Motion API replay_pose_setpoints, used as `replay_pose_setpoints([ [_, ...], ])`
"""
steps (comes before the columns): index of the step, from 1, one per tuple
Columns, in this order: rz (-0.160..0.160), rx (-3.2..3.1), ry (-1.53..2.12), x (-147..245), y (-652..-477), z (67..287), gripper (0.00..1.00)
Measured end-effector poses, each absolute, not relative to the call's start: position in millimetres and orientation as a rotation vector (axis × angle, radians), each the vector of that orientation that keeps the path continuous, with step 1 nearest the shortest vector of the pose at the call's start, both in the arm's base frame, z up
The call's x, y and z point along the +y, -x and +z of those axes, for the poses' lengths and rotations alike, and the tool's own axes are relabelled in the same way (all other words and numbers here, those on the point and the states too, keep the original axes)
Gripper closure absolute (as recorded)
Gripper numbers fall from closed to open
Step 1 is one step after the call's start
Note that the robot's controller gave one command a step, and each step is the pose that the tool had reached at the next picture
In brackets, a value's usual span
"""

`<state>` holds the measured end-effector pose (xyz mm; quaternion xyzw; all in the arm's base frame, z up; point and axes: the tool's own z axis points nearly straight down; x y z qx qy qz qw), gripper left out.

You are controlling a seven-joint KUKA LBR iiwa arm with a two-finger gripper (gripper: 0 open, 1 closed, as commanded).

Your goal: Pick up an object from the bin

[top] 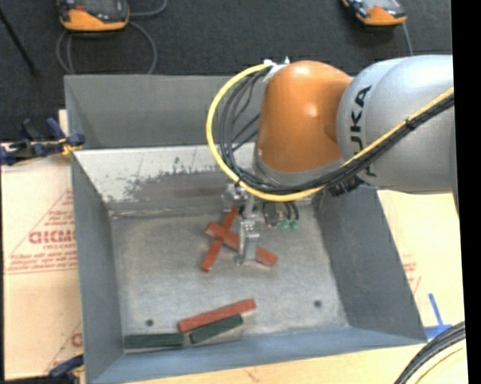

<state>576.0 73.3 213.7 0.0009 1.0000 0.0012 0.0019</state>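
Note:
My gripper hangs low over the middle of the bin, under the arm's orange cover. Right beneath it two red-brown flat sticks lie crossed. One stick runs from the lower left up toward the gripper. The other stick runs from the upper left down to the right, and its right end pokes out past the gripper. The gripper's tip stands at the crossing, touching or just above the sticks; I cannot tell which.
Near the front wall lie a long red-brown bar, a dark green bar to its left and another dark green bar just below it. The arm and its cable loop cover the bin's back right.

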Motion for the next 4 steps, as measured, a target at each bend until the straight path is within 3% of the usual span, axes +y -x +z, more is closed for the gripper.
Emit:
replay_pose_setpoints([
  [1,0.0,3.112,0.4,56,-615.5,69,0.0],
  [2,0.003,3.111,0.395,56,-615.7,71,1.0],
  [3,-0.004,3.1,0.506,-15,-601.6,71,1.0],
  [4,-0.007,3.082,0.543,-29,-594.9,239,1.0],
])
